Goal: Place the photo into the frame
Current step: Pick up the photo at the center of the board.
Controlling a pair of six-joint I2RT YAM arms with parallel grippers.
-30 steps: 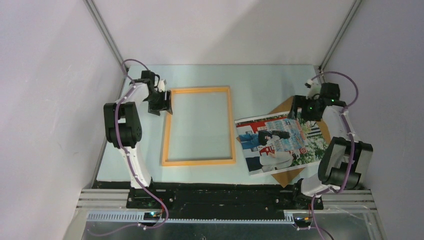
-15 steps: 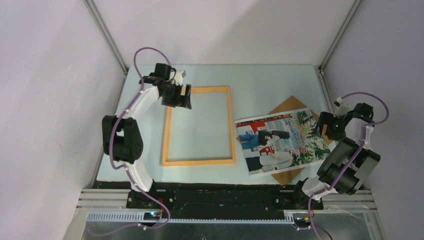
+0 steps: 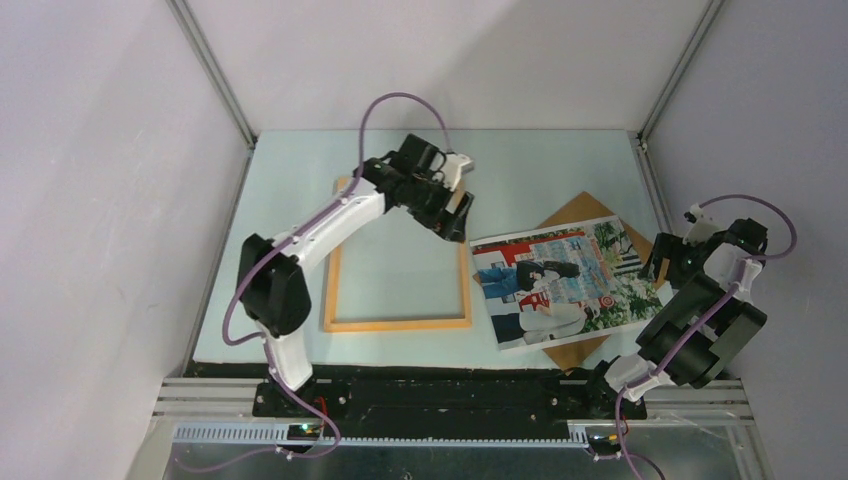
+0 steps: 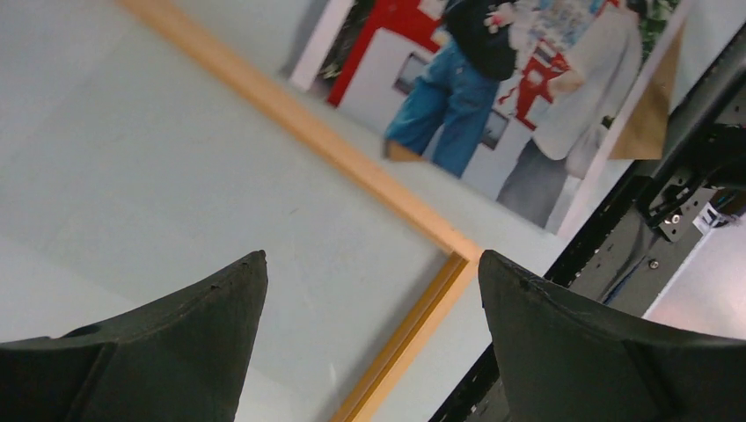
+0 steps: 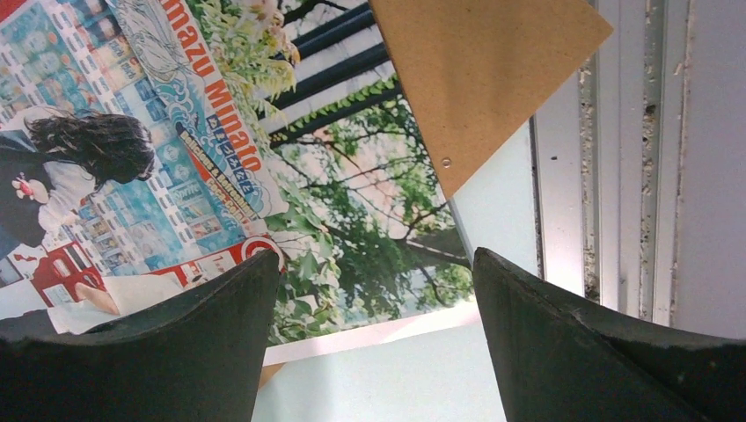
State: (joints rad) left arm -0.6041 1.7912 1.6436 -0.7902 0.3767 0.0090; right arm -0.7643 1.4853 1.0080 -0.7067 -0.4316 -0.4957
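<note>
Left tool (image 4: 369, 268) wide open, holding nothing, over the frame (image 3: 398, 324) by the photo (image 3: 555, 280), likely going to the photo. Right tool (image 5: 378, 264) open, empty too.

Place: a robot test booth in a lab, not a home or a shop.
Walls: plain pale walls (image 3: 480, 60) stand close on three sides, like a box.
Corners: grey metal bars (image 3: 208, 70) run up where the walls meet.
Table: a flat pale blue-green table (image 3: 540, 165), like a work bench.
Robots: a left arm (image 3: 330, 222) and a right arm (image 3: 705, 335), black and white, sit bolted at the near edge.
Wires: purple cables (image 3: 400, 95) loop off both arms.
Front: a metal rail (image 3: 400, 433) with small green lights (image 3: 303, 428).
</note>
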